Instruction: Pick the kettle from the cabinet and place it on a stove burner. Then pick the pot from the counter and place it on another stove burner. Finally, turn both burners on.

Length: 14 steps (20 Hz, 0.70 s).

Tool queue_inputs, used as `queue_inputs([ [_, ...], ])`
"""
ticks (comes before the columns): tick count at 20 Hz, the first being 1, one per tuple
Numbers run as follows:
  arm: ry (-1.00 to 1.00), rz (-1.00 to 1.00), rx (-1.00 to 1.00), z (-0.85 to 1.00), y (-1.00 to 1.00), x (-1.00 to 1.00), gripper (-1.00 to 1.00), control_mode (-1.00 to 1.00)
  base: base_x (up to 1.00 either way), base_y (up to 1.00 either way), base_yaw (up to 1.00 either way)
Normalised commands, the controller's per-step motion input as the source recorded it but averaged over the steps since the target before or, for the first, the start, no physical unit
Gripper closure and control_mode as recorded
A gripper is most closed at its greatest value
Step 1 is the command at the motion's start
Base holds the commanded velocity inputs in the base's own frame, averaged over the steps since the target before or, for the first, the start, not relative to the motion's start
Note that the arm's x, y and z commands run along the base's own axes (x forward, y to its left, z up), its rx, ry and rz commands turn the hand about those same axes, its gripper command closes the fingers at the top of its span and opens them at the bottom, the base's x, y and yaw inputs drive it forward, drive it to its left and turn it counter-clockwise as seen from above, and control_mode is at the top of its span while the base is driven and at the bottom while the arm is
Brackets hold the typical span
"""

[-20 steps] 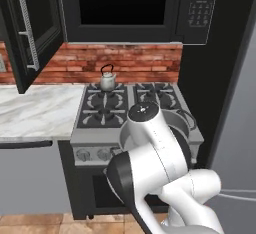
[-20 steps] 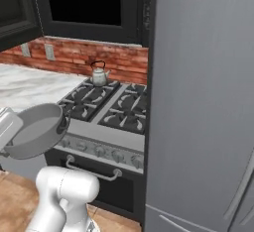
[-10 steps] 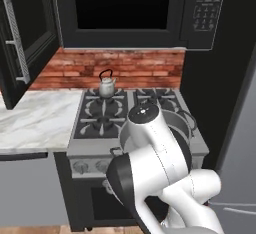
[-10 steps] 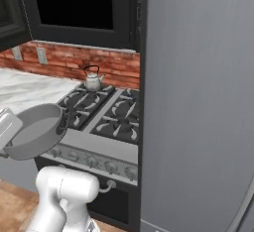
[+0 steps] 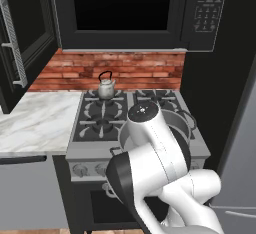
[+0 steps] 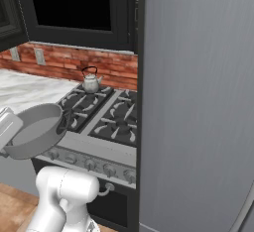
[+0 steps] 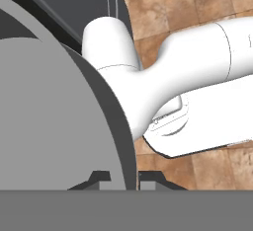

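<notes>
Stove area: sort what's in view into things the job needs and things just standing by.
Part of the job:
- kettle, on the rear left burner
- pot, held by the gripper, off the stove's front
- stove burners
- knobs

Standing by:
- microwave
- marble counter
- brick backsplash
- grey fridge

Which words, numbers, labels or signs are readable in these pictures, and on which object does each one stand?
Nothing is readable.
Microwave keypad: rows of small pale marks on the buttons, too small and blurred to read.
Stove knobs: no marking can be made out.
Kettle, pot, fridge, cabinet: plain surfaces, no text or sign.
</notes>
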Motion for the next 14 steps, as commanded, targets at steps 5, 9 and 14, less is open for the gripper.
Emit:
queue_inputs([
  [5,0.00,0.00,0.00,0.00,0.00,0.00,1.00,1.00,0.21,0.01,0.01],
  [9,0.00,0.00,0.00,0.00,0.00,0.00,1.00,1.00,0.29,0.00,0.02],
  [14,0.00,0.00,0.00,0.00,0.00,0.00,1.00,1.00,0.25,0.00,0.00],
])
